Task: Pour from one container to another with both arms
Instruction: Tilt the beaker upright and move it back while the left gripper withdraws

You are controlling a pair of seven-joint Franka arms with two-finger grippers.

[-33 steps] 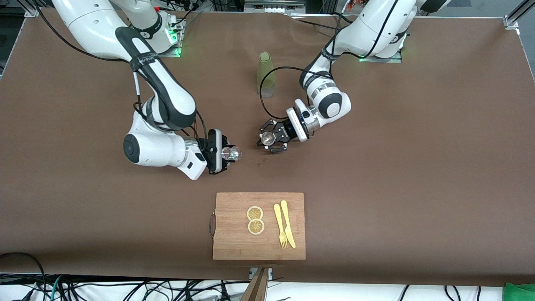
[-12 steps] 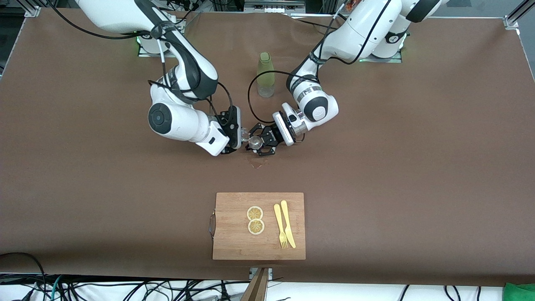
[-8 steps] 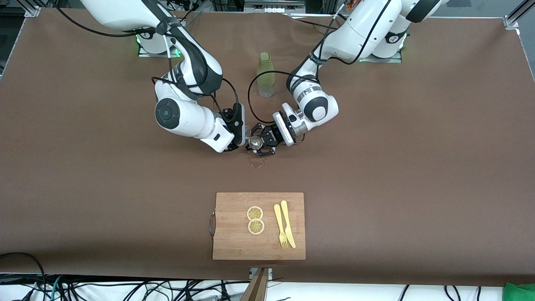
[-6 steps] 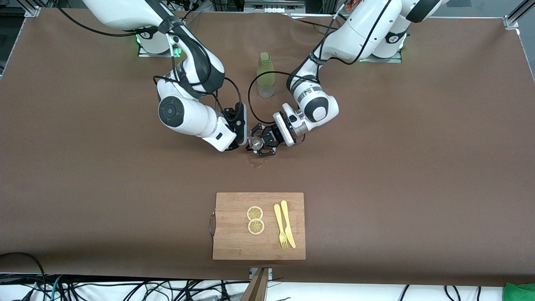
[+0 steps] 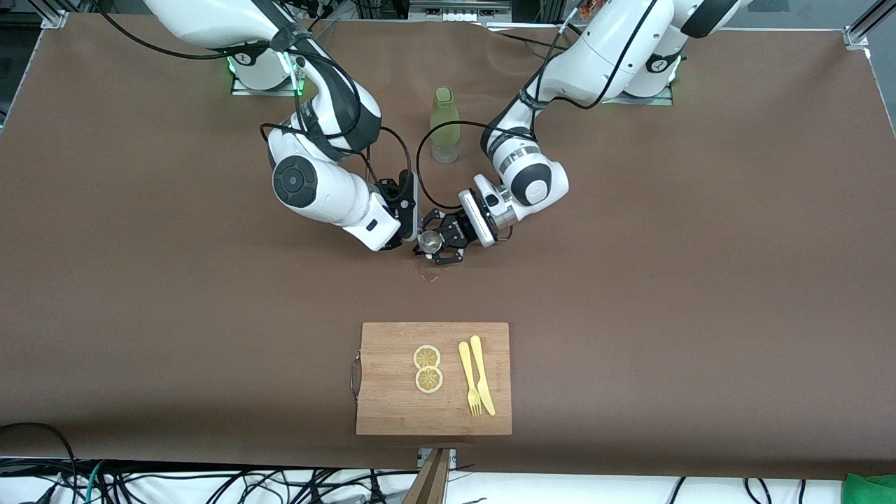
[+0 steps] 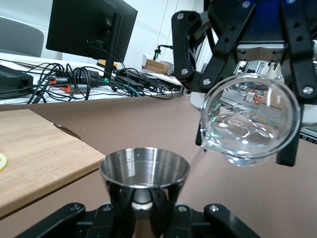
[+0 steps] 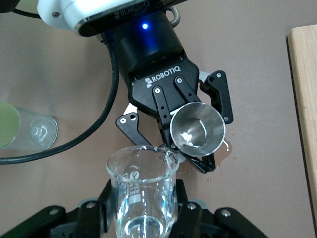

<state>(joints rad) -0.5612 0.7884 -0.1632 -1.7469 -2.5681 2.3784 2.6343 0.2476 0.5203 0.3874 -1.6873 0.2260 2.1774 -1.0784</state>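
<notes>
1. Clear glass (image 6: 250,124) is tipped on its side in the right gripper (image 5: 409,227), fingers shut on it, spout just above the steel jigger (image 6: 144,171).
2. The jigger stands upright, clamped at its waist by the left gripper (image 5: 435,245), over the table (image 5: 665,280).
3. A thin stream runs off the glass's lip.
4. A small wet patch (image 5: 429,277) marks the table below.
5. A green bottle (image 5: 444,126) stands between the bases; a cutting board (image 5: 392,399) lies nearer the front camera.

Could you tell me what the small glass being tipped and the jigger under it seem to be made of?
The glass looks like clear, colourless glass or hard plastic: the background shows through it. The jigger looks like polished steel: silvery, with mirror-like reflections inside its cone.
</notes>
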